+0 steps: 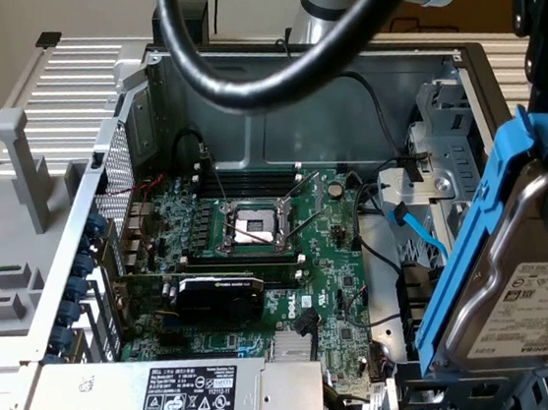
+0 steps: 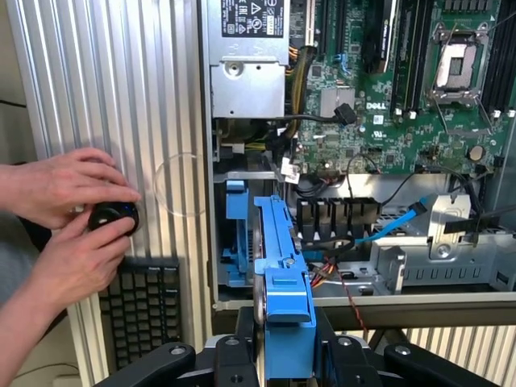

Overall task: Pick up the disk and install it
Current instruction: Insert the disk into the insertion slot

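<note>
Exterior view: silver-grey metal hard disk with white Toshiba label and bright blue plastic rails [image 1: 512, 301] is at the exterior view's right. It's on edge, tilted, in the air over the drive-bay corner of the open grey computer case [image 1: 297, 89]. Black gripper [image 2: 286, 356] is clamped on it, one finger on each flat side. Just beside it in the bay is another blue plastic carrier [image 2: 235, 234]. Further in: green motherboard [image 1: 247, 271], grey power supply box [image 1: 183, 393]. Outside the case, a person's two hands [image 2: 68, 218] cup a small round black knob [image 2: 113, 216], near a black keyboard [image 2: 149, 310].
</note>
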Robot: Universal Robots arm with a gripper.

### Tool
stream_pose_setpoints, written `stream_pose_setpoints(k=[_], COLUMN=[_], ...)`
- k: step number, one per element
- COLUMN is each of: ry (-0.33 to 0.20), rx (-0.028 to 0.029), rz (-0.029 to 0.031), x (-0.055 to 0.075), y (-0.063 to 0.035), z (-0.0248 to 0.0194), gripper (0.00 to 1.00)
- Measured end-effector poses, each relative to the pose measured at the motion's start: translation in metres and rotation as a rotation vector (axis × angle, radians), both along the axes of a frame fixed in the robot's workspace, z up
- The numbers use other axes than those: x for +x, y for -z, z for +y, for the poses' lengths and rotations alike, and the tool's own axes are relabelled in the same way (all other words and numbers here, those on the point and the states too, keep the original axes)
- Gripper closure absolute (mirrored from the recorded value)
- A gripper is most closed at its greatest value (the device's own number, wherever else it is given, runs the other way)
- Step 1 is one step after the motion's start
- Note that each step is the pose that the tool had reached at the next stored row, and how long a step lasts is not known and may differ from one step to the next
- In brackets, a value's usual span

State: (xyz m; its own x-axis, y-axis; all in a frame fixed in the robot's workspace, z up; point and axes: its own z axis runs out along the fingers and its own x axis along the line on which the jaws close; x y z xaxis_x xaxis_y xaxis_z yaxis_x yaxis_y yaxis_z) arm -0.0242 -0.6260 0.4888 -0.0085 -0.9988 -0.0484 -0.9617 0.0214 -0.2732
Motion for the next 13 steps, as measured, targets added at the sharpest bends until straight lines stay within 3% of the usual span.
stream_pose_setpoints(k=[4, 7, 13], ry=[0.000, -0.001, -0.001], rx=[-0.0027, -0.0084, -0.0155], rz=[-0.0030, -0.0074, -0.0149], x=[-0.0035, -0.0040, -0.0044], y=[0.0010, 0.0015, 0.0035], z=[0.0025, 0.0065, 0.0066], gripper=[0.63, 0.63, 0.63])
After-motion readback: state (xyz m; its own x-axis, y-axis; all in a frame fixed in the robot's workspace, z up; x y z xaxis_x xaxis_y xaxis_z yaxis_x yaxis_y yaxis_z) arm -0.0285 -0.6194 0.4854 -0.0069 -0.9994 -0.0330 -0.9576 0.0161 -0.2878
